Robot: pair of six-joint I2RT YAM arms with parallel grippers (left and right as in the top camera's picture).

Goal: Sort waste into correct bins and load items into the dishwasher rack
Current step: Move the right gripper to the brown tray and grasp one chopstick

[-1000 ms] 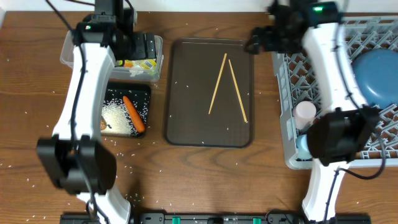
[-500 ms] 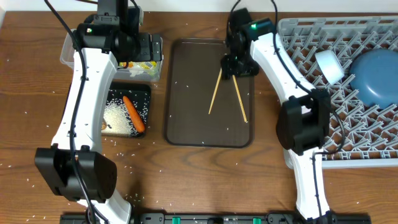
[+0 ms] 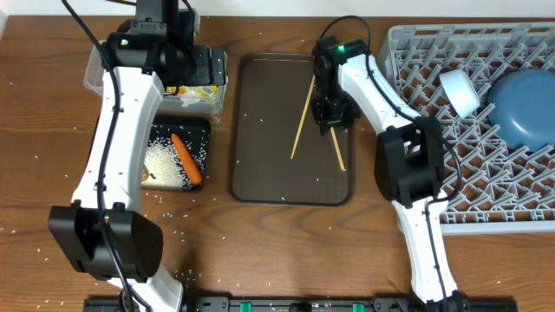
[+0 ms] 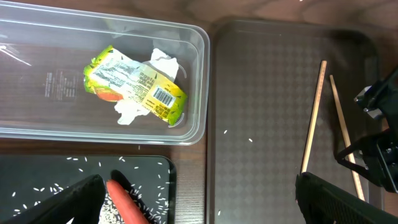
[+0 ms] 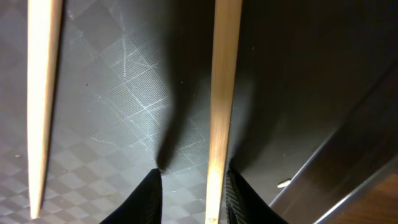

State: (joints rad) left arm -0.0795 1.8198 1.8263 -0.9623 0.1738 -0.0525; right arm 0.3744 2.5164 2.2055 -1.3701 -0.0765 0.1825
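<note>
Chopsticks (image 3: 303, 119) lie on the brown tray (image 3: 260, 173), close together at the far end and spreading toward the near end. The right fingers (image 5: 146, 202) are down on the tray and parted around one stick (image 5: 217, 93). One fingertip is tight beside it, the other stands off with a gap, so nothing is gripped. The second stick (image 5: 40, 93) lies apart, outside the fingers.

The left fingers (image 4: 68, 202) are spread wide and empty, hanging above the near edge of the clear tub (image 4: 202, 74). Inside the tub are the foil wrapper (image 4: 134, 87) and the tissue (image 4: 163, 62), touching each other. Just in front of the tub is the black tray (image 3: 201, 130), which holds the carrot (image 3: 186, 159) and a patch of rice (image 3: 160, 160).

The rack (image 3: 486, 165) stands to the right of the brown tray. The blue bowl (image 3: 525, 104) sits at its far right, with a pale cup (image 3: 458, 91) tilted beside it. Loose grains are scattered over the tabletop (image 3: 35, 130).
</note>
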